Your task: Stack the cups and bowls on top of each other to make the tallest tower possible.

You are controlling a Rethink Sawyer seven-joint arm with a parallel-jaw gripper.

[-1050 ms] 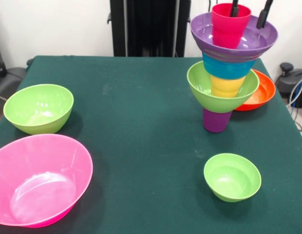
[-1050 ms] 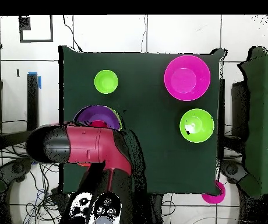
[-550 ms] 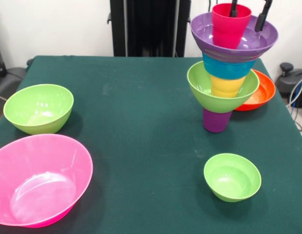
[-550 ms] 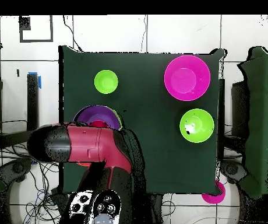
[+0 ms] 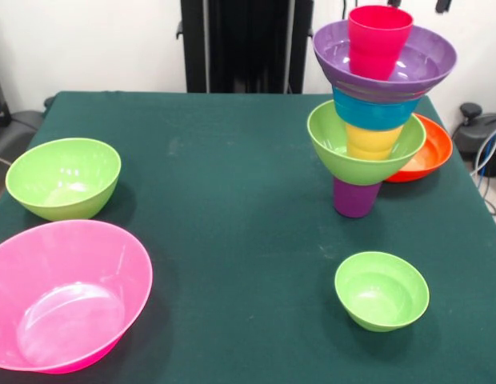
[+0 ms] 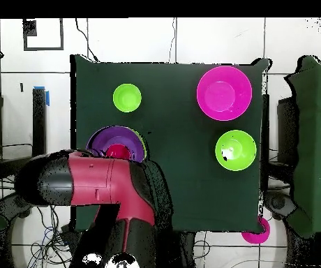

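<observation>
The tower stands at the right of the front view: a purple cup (image 5: 356,200) at the base, then a lime green bowl (image 5: 332,144), a yellow cup (image 5: 373,142), a blue cup (image 5: 374,114), a wide purple bowl (image 5: 428,60) and a red cup (image 5: 379,38) on top. My gripper (image 5: 418,3) shows only as two dark fingertips at the top edge, above the tower. It is open, touching nothing. In the overhead view the red arm (image 6: 100,183) covers part of the purple bowl (image 6: 107,139) and hides the gripper.
An orange-red bowl (image 5: 434,152) lies just behind the tower. A small green bowl (image 5: 382,290) sits in front of it. At the left are a larger green bowl (image 5: 64,178) and a big pink bowl (image 5: 64,294). The table's dark green cloth (image 5: 232,200) lies between them.
The gripper has risen straight up from the red cup, from fingertips at its rim to just the tips at the top edge. The tower has not moved.
</observation>
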